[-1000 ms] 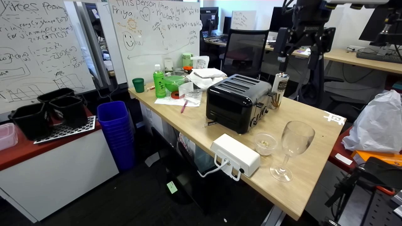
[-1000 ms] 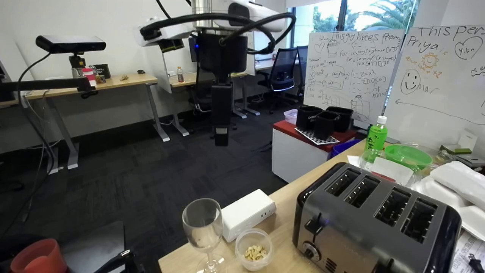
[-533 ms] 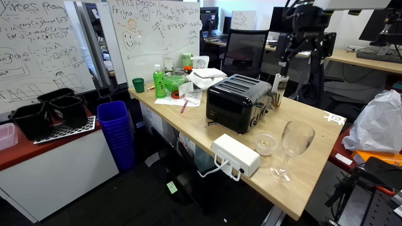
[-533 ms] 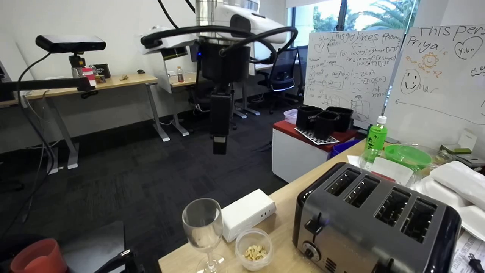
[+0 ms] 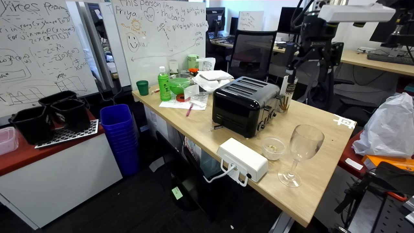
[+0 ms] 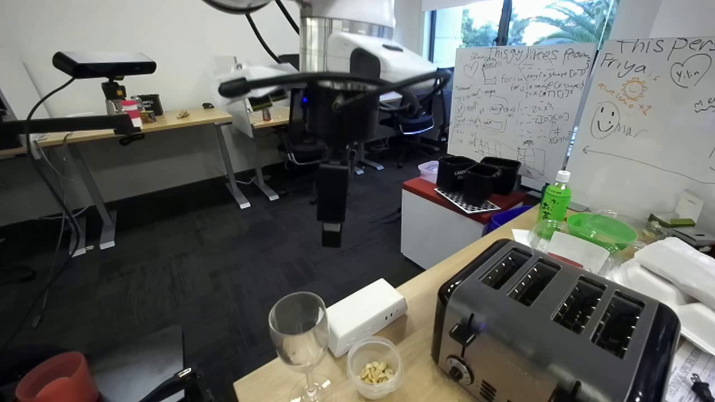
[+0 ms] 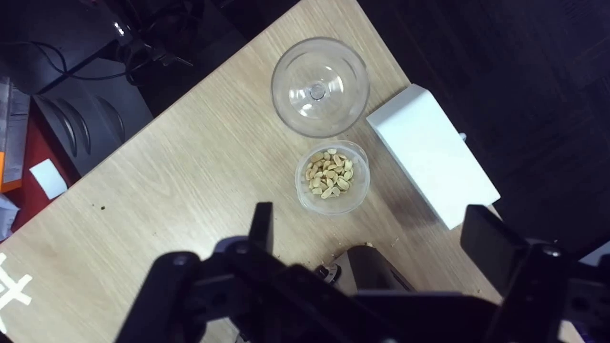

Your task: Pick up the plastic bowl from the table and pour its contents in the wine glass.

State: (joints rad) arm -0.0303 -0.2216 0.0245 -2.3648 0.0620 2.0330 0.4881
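Fingers (image 7: 490,247) spread wide above the worktop (image 7: 190,166); bare wood grain stretches left in the wrist view, and a white box (image 7: 436,155) lines one edge. On the wood, a clear round bowl (image 7: 340,202) of nuts (image 7: 329,174) stands between the toaster (image 5: 239,111) and, near a corner, a stemmed glass (image 7: 319,90). Whiteboard (image 5: 158,48) reads "This person likes".

Below the matt gripper (image 7: 370,211), the table (image 7: 224,157) is smooth, grained wood, the bowl (image 7: 335,205) clear plastic, the glass (image 7: 318,90) clear and glossy, the box (image 7: 431,152) smooth plastic, the toaster (image 6: 530,326) glossy-sided with a metal front.
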